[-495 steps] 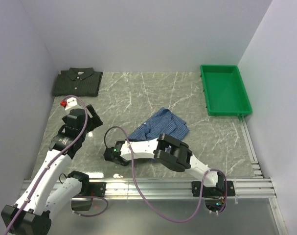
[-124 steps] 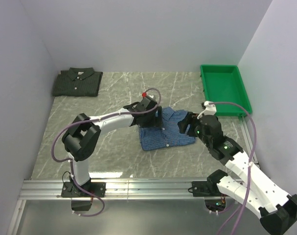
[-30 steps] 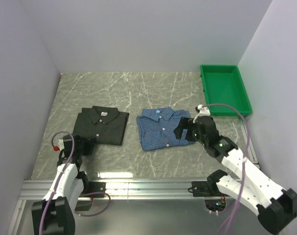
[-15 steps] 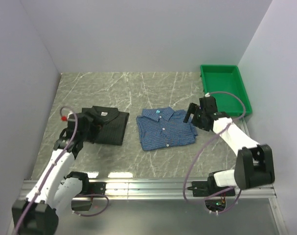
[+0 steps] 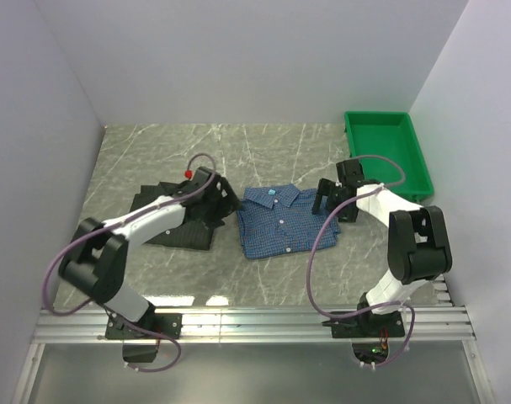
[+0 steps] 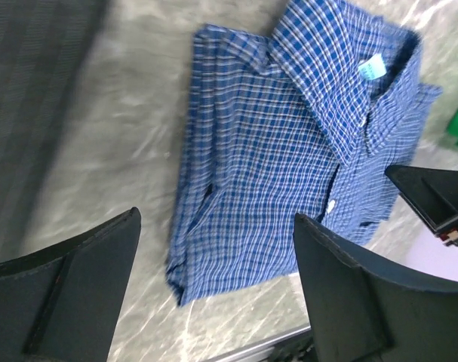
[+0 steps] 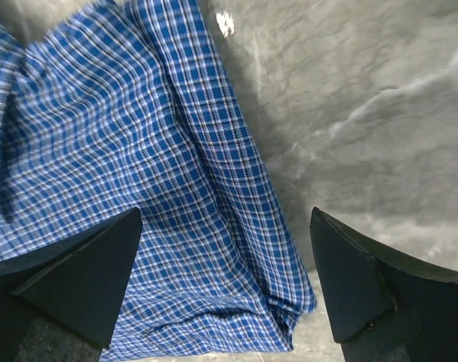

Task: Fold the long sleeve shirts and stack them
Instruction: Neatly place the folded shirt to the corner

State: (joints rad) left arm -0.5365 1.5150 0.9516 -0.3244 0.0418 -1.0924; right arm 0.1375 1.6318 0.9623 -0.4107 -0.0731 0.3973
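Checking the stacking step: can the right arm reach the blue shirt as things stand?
Probably yes: the right end effector, jaws open, hovers at the blue shirt's edge, nothing between them.

Nothing legible is showing in any view: no words, numbers or brand marks. A small turquoise tag [image 6: 371,69] is sitting inside the collar of the blue checked shirt [image 6: 274,173], but any print on it is appearing too small and blurred to read.

We locate the first shirt [image 5: 282,224] on the table [image 5: 238,160], left of the tray [image 5: 386,156]; the second shirt [image 5: 190,235] lies farther left, apart from the first.
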